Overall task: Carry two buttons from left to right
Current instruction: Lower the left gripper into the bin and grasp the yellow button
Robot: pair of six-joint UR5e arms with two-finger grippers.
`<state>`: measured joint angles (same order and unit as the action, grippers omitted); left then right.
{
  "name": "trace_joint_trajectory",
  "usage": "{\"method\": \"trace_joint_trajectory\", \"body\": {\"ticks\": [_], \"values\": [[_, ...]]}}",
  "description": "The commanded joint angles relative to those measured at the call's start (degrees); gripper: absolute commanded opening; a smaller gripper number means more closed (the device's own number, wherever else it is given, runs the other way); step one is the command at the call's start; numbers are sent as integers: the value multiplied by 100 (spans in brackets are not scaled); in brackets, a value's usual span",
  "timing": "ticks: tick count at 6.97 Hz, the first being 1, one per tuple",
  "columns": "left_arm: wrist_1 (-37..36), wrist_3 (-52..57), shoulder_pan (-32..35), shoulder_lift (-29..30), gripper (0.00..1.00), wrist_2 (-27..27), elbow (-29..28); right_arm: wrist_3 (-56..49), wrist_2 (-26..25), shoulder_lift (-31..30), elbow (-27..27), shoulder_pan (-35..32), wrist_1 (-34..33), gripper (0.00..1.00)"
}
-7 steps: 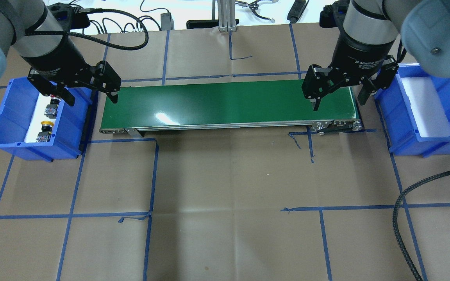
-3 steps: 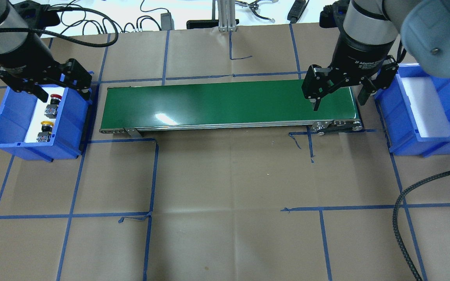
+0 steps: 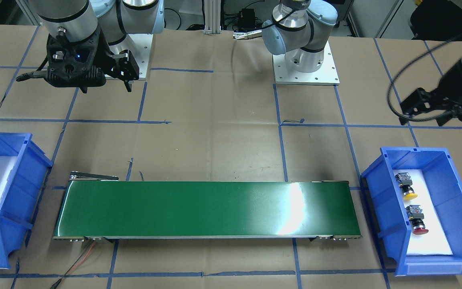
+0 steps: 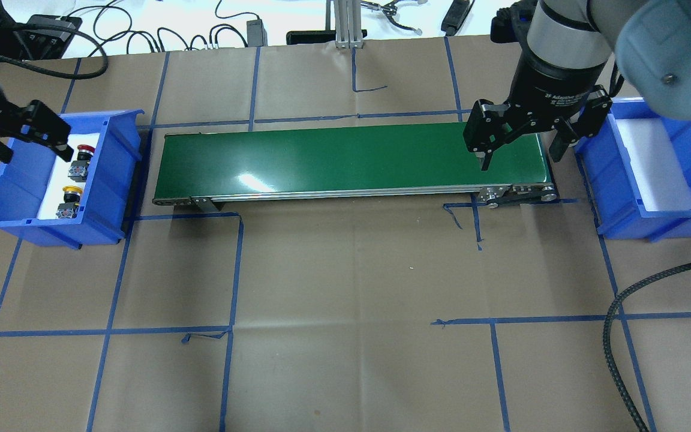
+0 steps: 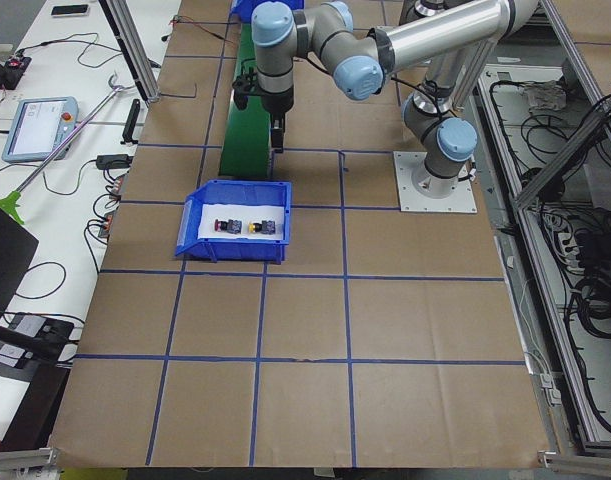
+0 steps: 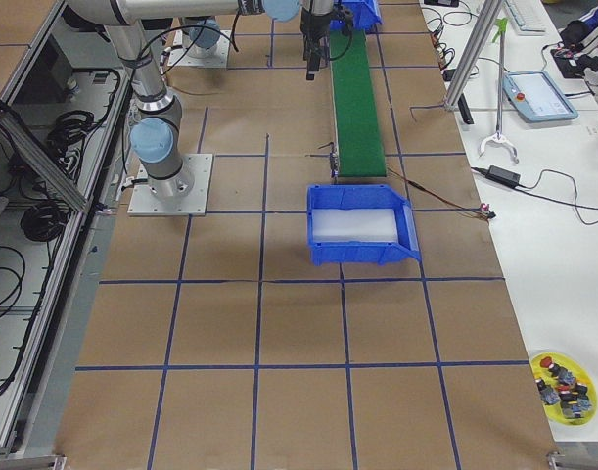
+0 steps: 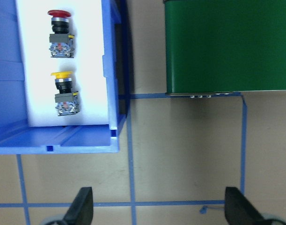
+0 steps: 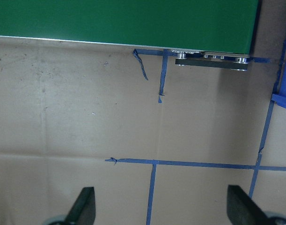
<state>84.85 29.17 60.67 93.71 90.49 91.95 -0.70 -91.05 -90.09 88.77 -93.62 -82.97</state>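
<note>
The red button (image 4: 83, 152) and the yellow button (image 4: 69, 196) lie on white foam in the left blue bin (image 4: 110, 180). They also show in the left wrist view, red (image 7: 61, 30) and yellow (image 7: 64, 91), and in the front view, red (image 3: 417, 224) and yellow (image 3: 407, 190). My left gripper (image 4: 33, 141) is open and empty, high over the bin's near-right corner, touching nothing. My right gripper (image 4: 521, 155) is open and empty above the brown paper in front of the right end of the green conveyor belt (image 4: 351, 156).
A second blue bin (image 4: 621, 186) with bare white foam stands right of the belt. A black cable (image 4: 615, 312) loops over the table's right front. Cables and tools lie along the far edge. Blue tape lines mark the brown paper.
My left gripper has swung left, from in front of the belt's left end to over the bin's near-right corner. The buttons and the right gripper have not moved.
</note>
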Motion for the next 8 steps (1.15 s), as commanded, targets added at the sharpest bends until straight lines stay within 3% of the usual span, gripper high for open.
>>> {"method": "trace_joint_trajectory", "body": {"ticks": [1,5,8], "values": [[-642,256,-380,480,100,4,24,0,9,0,0,-7,-9,100],[-1951,230,-372,1455,100,-40,287,0,0,0,0,2,0,100],[-3111,221,-372,1826,100,-49,927,0,0,0,9,2,0,100]]}}
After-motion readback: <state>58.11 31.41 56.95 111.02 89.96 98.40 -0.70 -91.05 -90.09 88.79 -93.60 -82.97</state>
